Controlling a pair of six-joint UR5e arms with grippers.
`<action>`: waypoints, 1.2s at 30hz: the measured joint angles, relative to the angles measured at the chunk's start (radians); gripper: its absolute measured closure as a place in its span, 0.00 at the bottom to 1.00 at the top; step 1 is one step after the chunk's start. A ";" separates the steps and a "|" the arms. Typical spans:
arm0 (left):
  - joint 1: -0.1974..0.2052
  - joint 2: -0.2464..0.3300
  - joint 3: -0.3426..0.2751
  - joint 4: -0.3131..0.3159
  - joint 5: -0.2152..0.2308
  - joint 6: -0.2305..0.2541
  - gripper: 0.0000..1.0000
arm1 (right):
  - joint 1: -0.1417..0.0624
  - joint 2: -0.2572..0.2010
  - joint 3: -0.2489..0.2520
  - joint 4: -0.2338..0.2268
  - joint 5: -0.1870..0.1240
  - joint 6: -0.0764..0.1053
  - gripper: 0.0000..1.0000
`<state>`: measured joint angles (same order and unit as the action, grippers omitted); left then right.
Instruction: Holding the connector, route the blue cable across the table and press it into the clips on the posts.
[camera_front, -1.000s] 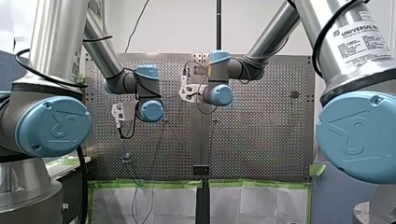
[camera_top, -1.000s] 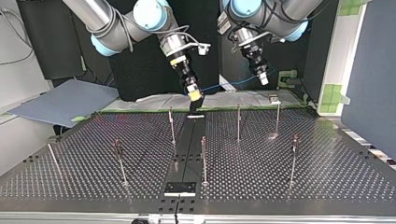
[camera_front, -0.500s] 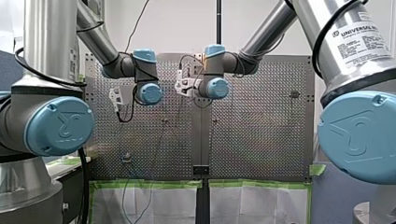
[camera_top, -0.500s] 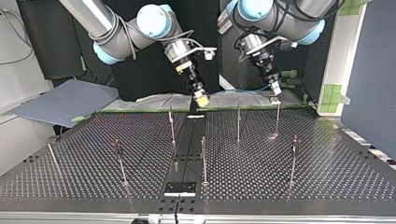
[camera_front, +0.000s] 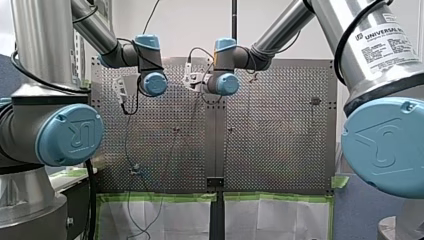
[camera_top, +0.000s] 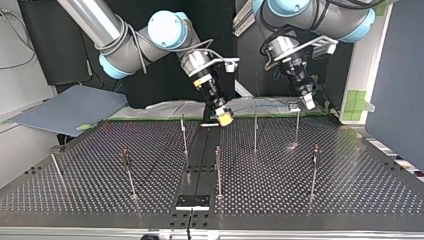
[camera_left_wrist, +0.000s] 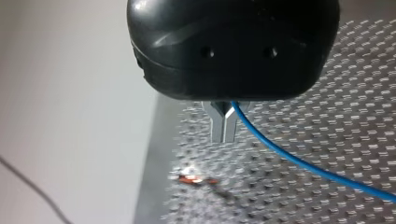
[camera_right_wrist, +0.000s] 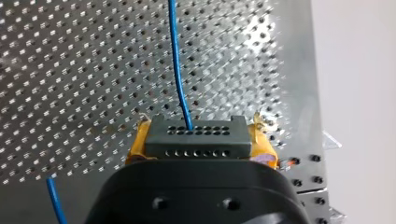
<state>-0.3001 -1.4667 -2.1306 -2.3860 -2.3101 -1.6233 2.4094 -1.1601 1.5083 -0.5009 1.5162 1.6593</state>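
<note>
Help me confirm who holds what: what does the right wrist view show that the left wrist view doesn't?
Only the right wrist view: the grey connector, with rows of holes, clamped between yellow pads, the blue cable leaving it ahead. Only the left wrist view: my left gripper, its metal jaws shut on the cable, and a small blurred reddish thing beyond them. Both: the blue cable over the perforated table.

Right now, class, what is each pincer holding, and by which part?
My right pincer grips the grey connector by its two opposite sides. My left pincer pinches the blue cable partway along its length.
</note>
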 joint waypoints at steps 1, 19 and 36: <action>0.004 0.004 0.005 -0.001 0.003 0.000 1.00 | 0.001 0.001 -0.009 0.004 0.000 0.000 1.00; 0.115 -0.006 0.044 -0.015 0.129 -0.009 1.00 | 0.037 0.063 -0.166 0.092 0.001 0.021 1.00; 0.254 -0.083 0.109 -0.001 0.279 -0.019 1.00 | 0.036 0.162 -0.310 0.156 -0.002 0.073 1.00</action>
<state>-0.0457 -1.5502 -2.0211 -2.3868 -2.0307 -1.6420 2.4452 -0.9981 1.1984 -0.3449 1.5140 1.7319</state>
